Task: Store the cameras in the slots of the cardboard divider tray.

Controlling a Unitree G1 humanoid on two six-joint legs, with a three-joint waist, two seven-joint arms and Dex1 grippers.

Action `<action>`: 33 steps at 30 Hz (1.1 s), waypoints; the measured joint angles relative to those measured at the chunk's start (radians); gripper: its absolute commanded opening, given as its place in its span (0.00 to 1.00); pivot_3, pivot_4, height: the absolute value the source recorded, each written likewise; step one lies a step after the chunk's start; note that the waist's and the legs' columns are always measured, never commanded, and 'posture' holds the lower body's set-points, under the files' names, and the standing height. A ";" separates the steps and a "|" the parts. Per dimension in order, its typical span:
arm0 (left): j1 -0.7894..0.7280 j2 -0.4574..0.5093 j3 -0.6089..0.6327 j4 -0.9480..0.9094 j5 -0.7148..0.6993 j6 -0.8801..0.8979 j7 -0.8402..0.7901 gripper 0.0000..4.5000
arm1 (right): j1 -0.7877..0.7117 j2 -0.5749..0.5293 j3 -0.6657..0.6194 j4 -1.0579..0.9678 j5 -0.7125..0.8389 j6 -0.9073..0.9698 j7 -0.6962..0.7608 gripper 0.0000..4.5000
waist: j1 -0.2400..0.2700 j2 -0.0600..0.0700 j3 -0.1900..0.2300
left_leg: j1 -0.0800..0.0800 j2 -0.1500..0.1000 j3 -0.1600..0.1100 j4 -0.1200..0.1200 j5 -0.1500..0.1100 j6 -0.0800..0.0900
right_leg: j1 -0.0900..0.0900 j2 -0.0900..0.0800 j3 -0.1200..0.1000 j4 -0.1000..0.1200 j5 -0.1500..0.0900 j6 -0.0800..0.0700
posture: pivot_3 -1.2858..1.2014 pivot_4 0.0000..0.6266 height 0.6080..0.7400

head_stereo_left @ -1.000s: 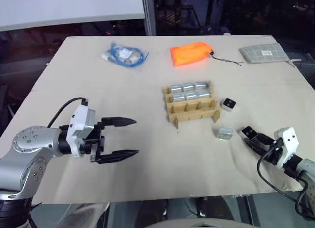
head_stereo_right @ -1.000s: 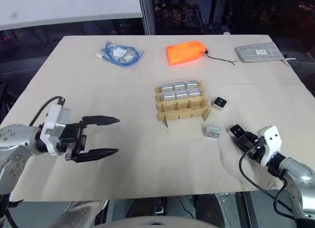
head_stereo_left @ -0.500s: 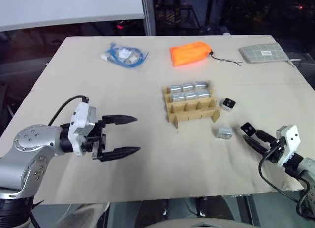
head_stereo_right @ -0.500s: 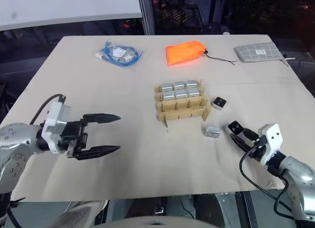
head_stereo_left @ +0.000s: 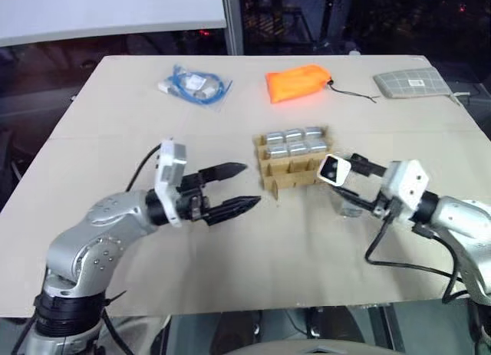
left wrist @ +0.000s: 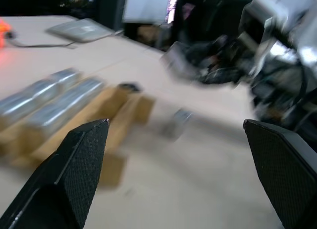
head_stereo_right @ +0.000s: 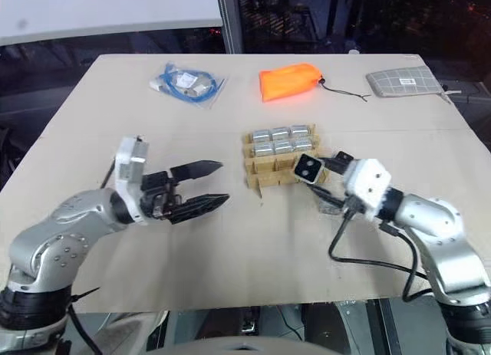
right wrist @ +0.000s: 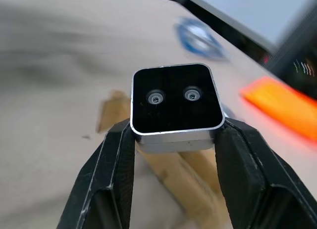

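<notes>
The cardboard divider tray stands mid-table, with several silver cameras filling its two back rows and its front row of slots bare. My right gripper is shut on a camera with a black lens face, held above the table at the tray's front right corner. Another silver camera lies on the table just beyond that gripper, partly hidden by its fingers. To the left of the tray my left gripper is open and empty, pointing at the tray.
At the back of the table lie an orange drawstring pouch, a bag of blue cable and a grey checked pouch. The beige table has free room on its left half and along the front edge.
My right gripper has risen from the table's front right and swung left to the tray's corner, carrying its camera. The left gripper has moved right, closer to the tray, still open.
</notes>
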 measured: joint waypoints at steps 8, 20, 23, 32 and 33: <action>-0.061 -0.074 -0.092 -0.005 -0.058 0.102 0.103 1.00 | -0.183 0.042 0.181 0.167 -0.287 -0.474 0.005 0.39 | -0.002 -0.003 0.002 | 0.000 0.000 0.000 0.000 0.001 -0.002 | 0.000 0.001 0.000 0.000 0.000 0.000 | 0.52 0.24 1.00; -0.062 -0.087 -0.095 -0.006 -0.098 0.121 0.134 0.62 | -0.223 0.094 0.216 0.242 -0.375 -0.669 -0.056 0.39 | -0.001 -0.004 0.003 | 0.000 0.001 -0.001 0.000 0.002 -0.004 | 0.000 0.001 0.000 0.000 0.000 0.000 | 0.52 0.24 1.00; -0.062 -0.079 -0.091 -0.005 -0.097 0.121 0.132 0.27 | -0.215 0.094 0.216 0.240 -0.378 -0.675 -0.059 0.39 | -0.002 -0.004 0.003 | 0.000 0.001 -0.001 0.000 0.002 -0.004 | 0.000 0.001 0.000 0.000 0.000 0.000 | 0.52 0.24 1.00; -0.070 -0.083 -0.096 -0.011 -0.076 0.110 0.125 0.17 | -0.200 0.098 0.217 0.223 -0.378 -0.593 -0.066 0.82 | -0.001 -0.005 0.003 | 0.000 0.001 -0.001 0.000 0.002 -0.004 | 0.000 0.001 0.000 0.000 0.000 -0.001 | 0.52 0.24 1.00; -0.074 -0.088 -0.097 -0.010 -0.072 0.106 0.124 0.17 | -0.198 0.098 0.217 0.221 -0.378 -0.576 -0.066 0.91 | -0.001 -0.005 0.003 | 0.000 0.001 -0.001 0.000 0.002 -0.004 | 0.000 0.001 0.000 0.000 0.000 -0.001 | 0.52 0.24 1.00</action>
